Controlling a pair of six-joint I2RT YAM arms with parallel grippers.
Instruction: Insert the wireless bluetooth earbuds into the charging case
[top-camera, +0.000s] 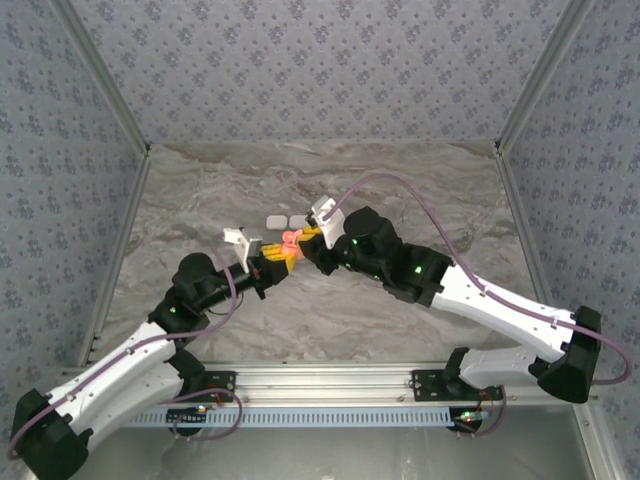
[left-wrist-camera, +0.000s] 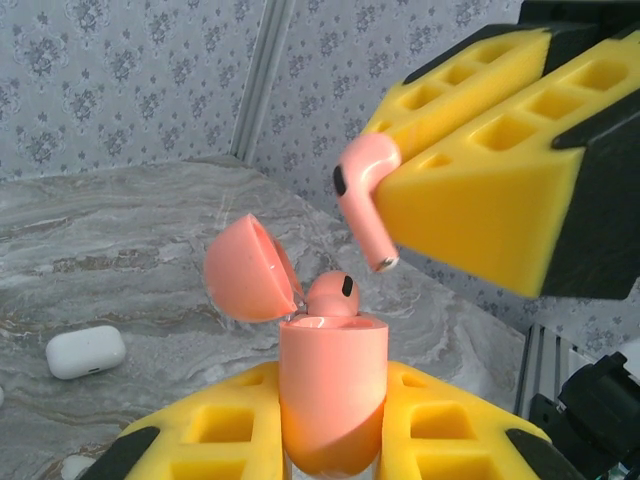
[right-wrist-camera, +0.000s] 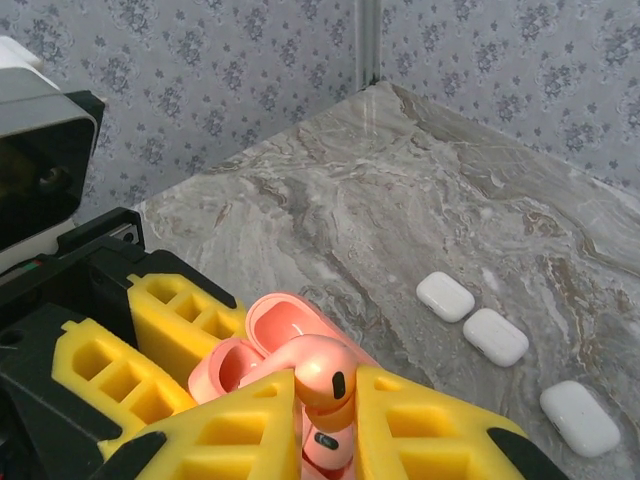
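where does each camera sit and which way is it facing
top external: above and behind, looking down at the table; both arms show.
left wrist: on the left gripper, facing the coral case it holds; own fingers show.
right wrist: on the right gripper, facing its earbud; own fingers show.
shared: both wrist views see case and earbud.

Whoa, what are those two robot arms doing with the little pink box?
The left gripper holds an open coral-pink charging case, lid flipped back, with one coral earbud already sitting in it. The right gripper pinches a second coral earbud, stem down, close above the case, not yet in. White cases lie on the marble table.
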